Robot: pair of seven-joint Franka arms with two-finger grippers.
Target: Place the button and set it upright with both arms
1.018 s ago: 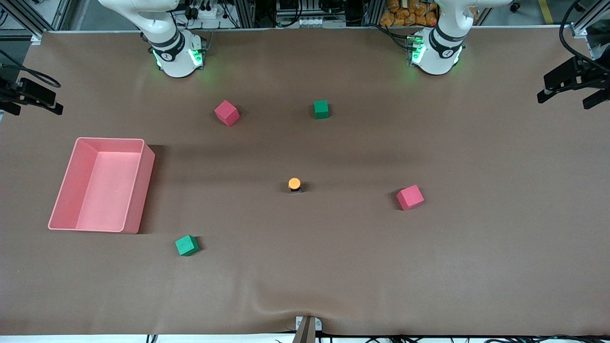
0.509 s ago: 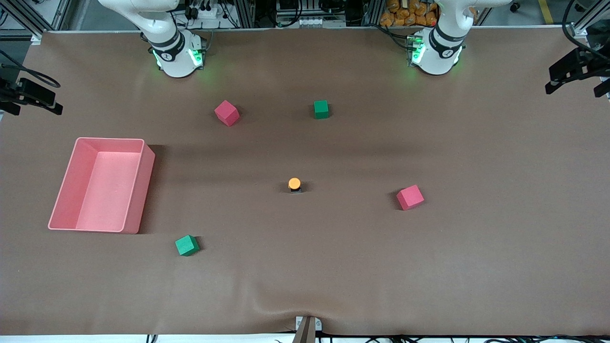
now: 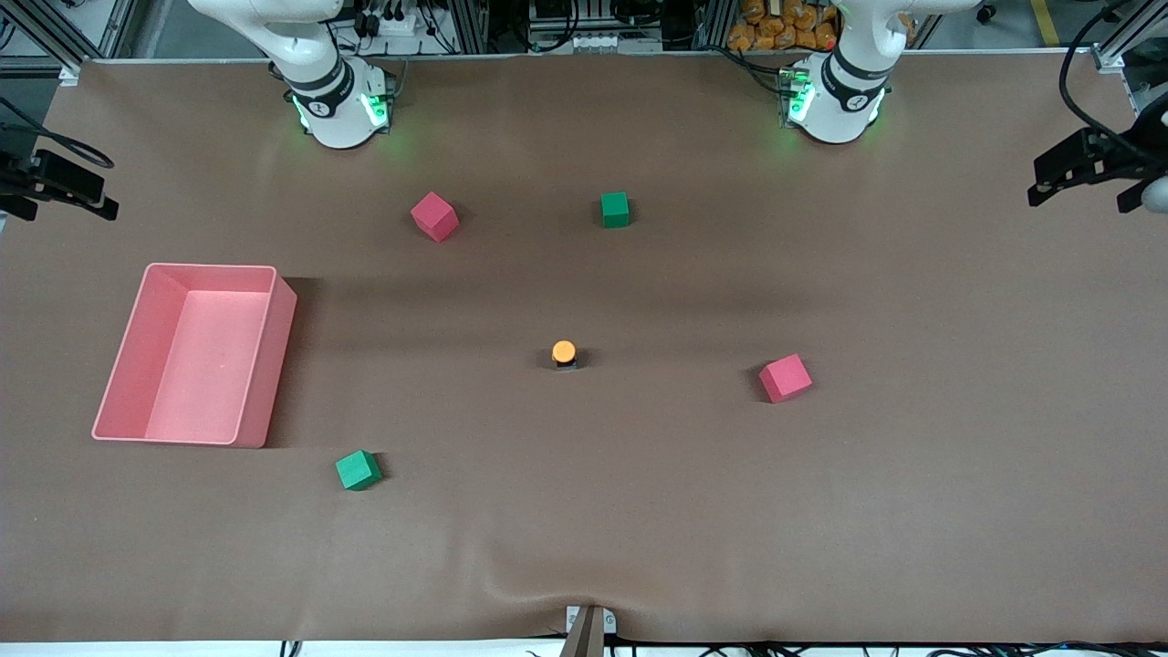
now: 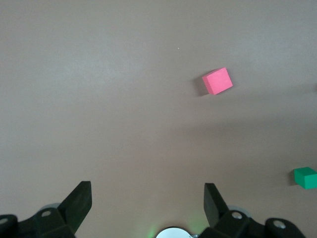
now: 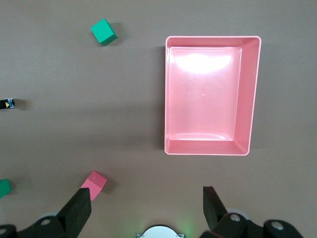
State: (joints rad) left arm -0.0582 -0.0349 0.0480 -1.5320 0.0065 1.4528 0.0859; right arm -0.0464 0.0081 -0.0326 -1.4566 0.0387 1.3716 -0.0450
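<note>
On the brown table [image 3: 639, 511] the button [image 3: 565, 353] stands upright at centre, a red cube [image 3: 785, 378] at its 3 o'clock. Left gripper [image 4: 148, 203] and right gripper [image 5: 146, 203] hang high over the table, jaws spread wide and empty.

On brown cloth-covered table [image 3: 912, 511] stood an open pink rectangular plastic bin [image 3: 260, 365], toward right arm's end, nothing seen inside. Four small foam cubes lay well apart. One red cube [image 3: 434, 216] and one green cube [image 3: 615, 209] were farther from front camera, approx. in one row. Second red cube [image 3: 785, 378] lay toward left arm's end. Second green cube [image 3: 358, 470] was nearest to front camera, just beside bin's corner, not touching it.
</note>
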